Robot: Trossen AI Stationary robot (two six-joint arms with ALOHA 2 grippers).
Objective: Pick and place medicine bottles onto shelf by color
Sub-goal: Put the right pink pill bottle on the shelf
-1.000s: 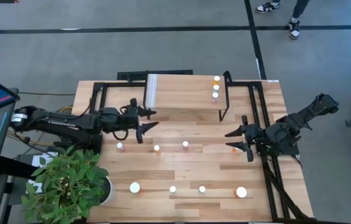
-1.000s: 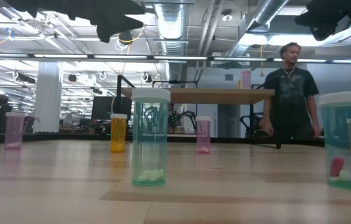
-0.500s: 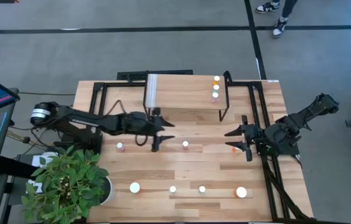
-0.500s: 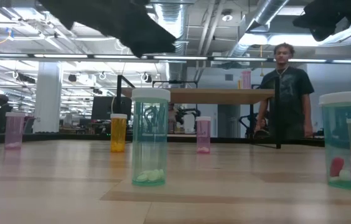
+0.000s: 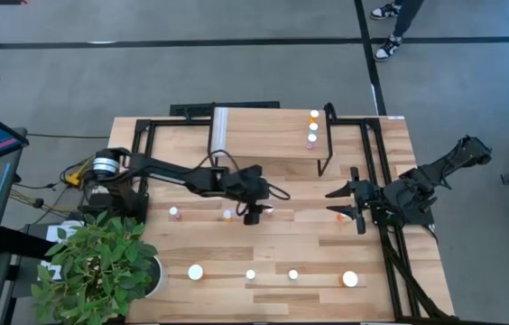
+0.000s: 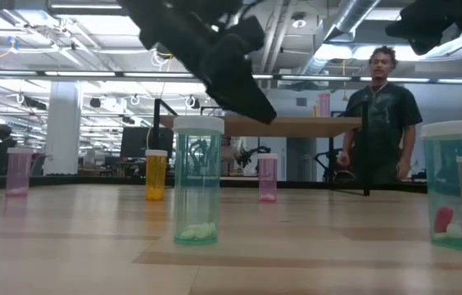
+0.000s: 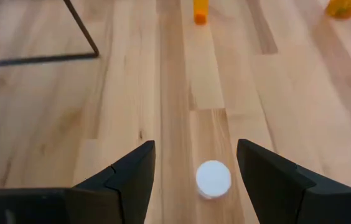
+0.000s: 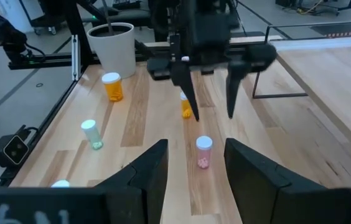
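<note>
High view: left pincer (image 5: 257, 215) has reached rightward, open and empty, over a pink bottle (image 5: 269, 210).

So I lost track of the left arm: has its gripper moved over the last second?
Yes. The left gripper has swung rightward along the shelf front, and now hangs open above a pink bottle.

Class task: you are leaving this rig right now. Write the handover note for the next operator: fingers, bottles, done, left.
Left gripper: fingers open, empty, above a pink bottle mid-table.
Right gripper: open, empty, waiting at the table's right edge beside an orange bottle.
Done: three bottles stand in a row at the right end of the shelf.
Left: eight bottles on the tabletop, four in the middle row and four in the front row. Likely next: grasp the pink one.
</note>
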